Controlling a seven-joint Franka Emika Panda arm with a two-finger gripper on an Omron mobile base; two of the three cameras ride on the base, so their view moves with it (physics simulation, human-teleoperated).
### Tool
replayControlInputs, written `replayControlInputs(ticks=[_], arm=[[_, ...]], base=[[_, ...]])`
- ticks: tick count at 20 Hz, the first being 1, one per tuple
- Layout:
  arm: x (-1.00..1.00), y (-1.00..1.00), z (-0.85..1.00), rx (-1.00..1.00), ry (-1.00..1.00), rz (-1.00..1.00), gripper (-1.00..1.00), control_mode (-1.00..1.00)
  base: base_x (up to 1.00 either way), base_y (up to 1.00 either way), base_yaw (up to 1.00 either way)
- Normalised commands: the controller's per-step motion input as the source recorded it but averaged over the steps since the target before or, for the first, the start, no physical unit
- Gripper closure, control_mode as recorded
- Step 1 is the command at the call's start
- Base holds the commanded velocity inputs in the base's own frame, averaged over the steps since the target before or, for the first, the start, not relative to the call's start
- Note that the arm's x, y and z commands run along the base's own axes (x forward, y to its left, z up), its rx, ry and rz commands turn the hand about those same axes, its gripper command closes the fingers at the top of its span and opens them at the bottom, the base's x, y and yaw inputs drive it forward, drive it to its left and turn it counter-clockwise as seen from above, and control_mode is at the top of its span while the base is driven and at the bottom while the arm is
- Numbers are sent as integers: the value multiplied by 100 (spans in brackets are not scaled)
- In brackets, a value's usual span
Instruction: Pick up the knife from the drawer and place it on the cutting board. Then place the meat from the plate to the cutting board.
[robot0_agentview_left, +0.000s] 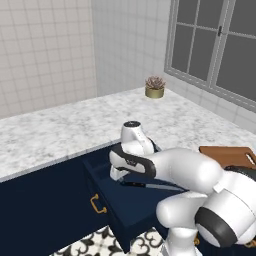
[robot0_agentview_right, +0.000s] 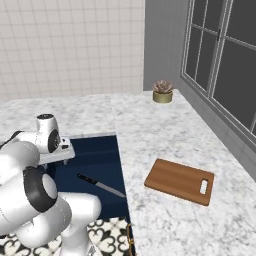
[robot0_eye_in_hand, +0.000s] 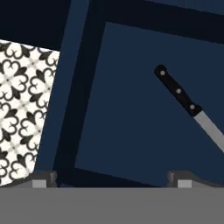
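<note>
We're looking at an early stage: nothing is placed yet. The knife is lying flat on the floor of the open drawer, black handle toward the front, blade toward the back. The cutting board is sitting bare on the counter, to the right of the drawer. We're not seeing the plate or the meat from here, so that half is entirely pending.

The gripper is hovering over the drawer interior with jaws fully apart, holding nothing; the knife is lying off to one side of it, not between the fingertips.

Around: a potted succulent is standing well back by the window, patterned floor tiles below. Nothing is blocking the path to the knife; the drawer walls are the only thing we're judging a constraint.
</note>
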Motion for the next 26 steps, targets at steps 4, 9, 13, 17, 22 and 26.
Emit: replayControlInputs(ticks=[4,9,13,17,22,26], arm=[[15,-32,-12,-5,1,27,-100,-100],[20,-60,-28,0,2,29,-100,-100],[30,-47,-37,0,5,22,-100,-100],[41,-3,-42,-4,2,3,-100,-100],[26,0,-30,0,-2,0,-100,-100],[36,0,-37,0,0,0,-100,-100]], base=[[0,0,0],[0,0,0],[0,0,0],[0,0,0],[0,0,0],[0,0,0]])
